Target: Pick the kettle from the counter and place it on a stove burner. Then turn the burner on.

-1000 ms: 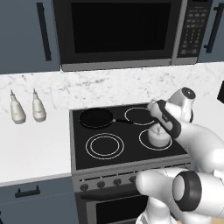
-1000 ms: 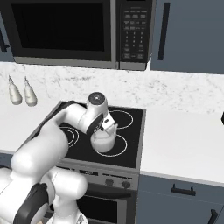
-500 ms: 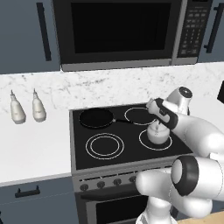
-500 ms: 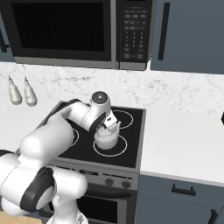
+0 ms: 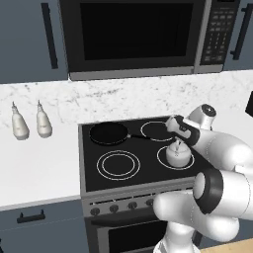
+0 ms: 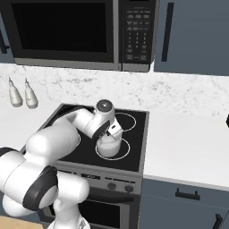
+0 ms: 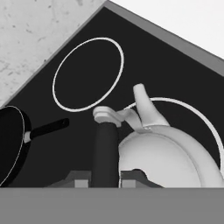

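Observation:
The small white-silver kettle (image 5: 179, 155) (image 6: 109, 147) (image 7: 168, 162) sits inside the front right burner ring (image 5: 160, 156) (image 6: 128, 150) (image 7: 199, 114) of the black stove top. My gripper (image 5: 179, 142) (image 6: 112, 132) (image 7: 105, 180) reaches down from above and is shut on the kettle's dark top handle (image 7: 105, 146). In the hand view the spout (image 7: 144, 103) points away from me toward the back right burner ring (image 7: 87, 74). The white marble counter (image 5: 34, 165) (image 6: 188, 147) lies on both sides of the stove.
A black frying pan (image 5: 107, 132) (image 7: 8, 140) rests on the back left burner, its handle pointing toward the kettle. Two pale bottles (image 5: 20, 126) (image 6: 15, 95) stand on the counter to the left. Stove knobs (image 5: 132, 205) (image 6: 112, 185) line the front panel. A microwave hangs above.
The arm's elbow has swung and the kettle has sunk slightly onto the front right burner. The gripper has stayed shut on the handle.

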